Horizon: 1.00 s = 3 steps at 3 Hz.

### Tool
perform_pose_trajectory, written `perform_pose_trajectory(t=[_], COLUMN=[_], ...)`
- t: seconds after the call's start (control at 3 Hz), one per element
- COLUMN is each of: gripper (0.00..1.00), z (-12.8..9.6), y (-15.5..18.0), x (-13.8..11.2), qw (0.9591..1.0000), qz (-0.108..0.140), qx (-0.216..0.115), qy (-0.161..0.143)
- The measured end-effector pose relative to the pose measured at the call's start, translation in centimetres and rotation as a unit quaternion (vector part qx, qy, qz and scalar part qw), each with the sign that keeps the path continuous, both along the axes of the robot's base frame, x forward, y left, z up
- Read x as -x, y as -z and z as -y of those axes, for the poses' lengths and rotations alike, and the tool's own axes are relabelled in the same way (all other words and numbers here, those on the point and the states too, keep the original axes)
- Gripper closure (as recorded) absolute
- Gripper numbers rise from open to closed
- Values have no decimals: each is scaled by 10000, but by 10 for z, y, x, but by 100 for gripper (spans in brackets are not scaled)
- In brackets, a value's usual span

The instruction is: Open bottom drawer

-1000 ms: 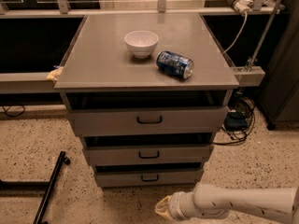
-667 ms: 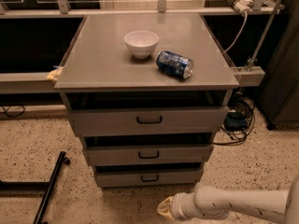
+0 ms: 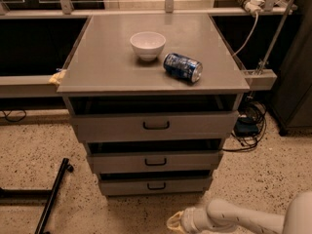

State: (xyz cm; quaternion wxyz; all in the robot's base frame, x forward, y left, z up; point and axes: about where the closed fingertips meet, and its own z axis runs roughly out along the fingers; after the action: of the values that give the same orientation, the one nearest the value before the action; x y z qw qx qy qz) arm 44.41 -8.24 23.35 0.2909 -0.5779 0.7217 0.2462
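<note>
The bottom drawer (image 3: 155,185) is the lowest and narrowest of three grey drawer fronts in a grey cabinet, with a small black loop handle (image 3: 156,185) at its centre. It sits nearly flush, with a dark gap above it. My gripper (image 3: 174,222) is low at the bottom edge of the camera view, on a white arm (image 3: 239,217) that comes in from the right. It is below and a little right of the bottom drawer's handle, just above the floor, and apart from the drawer.
The middle drawer (image 3: 155,161) and the wide top drawer (image 3: 155,126) sit above. A white bowl (image 3: 147,45) and a blue can (image 3: 182,67) on its side lie on the cabinet top (image 3: 107,67). Black rods (image 3: 51,196) lie on the speckled floor at left. Cables (image 3: 248,128) hang at right.
The arm and gripper have shifted slightly to the right and down. The drawers, bowl and can have not moved.
</note>
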Motion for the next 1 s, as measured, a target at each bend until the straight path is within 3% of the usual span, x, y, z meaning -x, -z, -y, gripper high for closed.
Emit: perform_pose_trajectory(t=[0.33,1.0], gripper=[82,35], z=[11,35], y=[5,23], x=[-25,-26], qw=[9999,9991], qz=[98,415], qx=[-30,77], qy=[90,105])
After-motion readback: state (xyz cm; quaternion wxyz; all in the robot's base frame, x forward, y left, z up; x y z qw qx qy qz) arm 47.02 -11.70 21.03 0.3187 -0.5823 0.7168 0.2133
